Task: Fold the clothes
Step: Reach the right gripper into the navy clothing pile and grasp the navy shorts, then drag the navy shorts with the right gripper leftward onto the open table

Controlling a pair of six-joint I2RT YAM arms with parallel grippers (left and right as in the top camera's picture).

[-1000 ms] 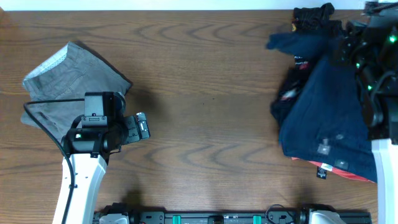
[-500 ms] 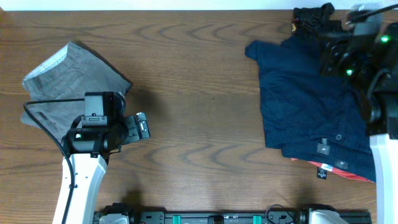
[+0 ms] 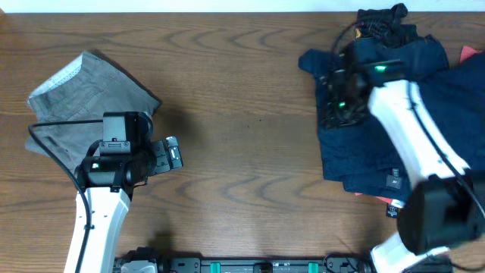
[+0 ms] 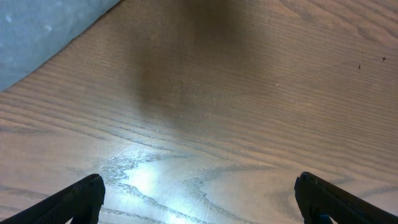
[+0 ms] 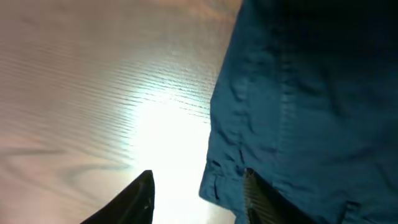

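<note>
Dark navy blue shorts (image 3: 352,155) lie spread at the right of the table, with a button and small tag near their lower edge. My right gripper (image 3: 330,110) is open over their left edge. In the right wrist view one finger is over bare wood and the other over the navy fabric (image 5: 311,93), with the hem corner between the open jaws (image 5: 198,179). Grey-olive shorts (image 3: 83,95) with pale lining lie folded at the far left. My left gripper (image 3: 173,155) is open and empty over bare wood (image 4: 199,186), just right of the grey fabric (image 4: 37,31).
A black garment (image 3: 383,21) lies bunched at the back right, touching the navy shorts. Red-orange fabric shows at the right edge (image 3: 468,54) and under the navy shorts' lower edge (image 3: 394,206). Bare wood table (image 3: 250,114) lies between the two piles.
The navy shorts were pulled out leftward and now lie spread wider. My right arm swung from the far right across them to their left edge. The left arm has not moved.
</note>
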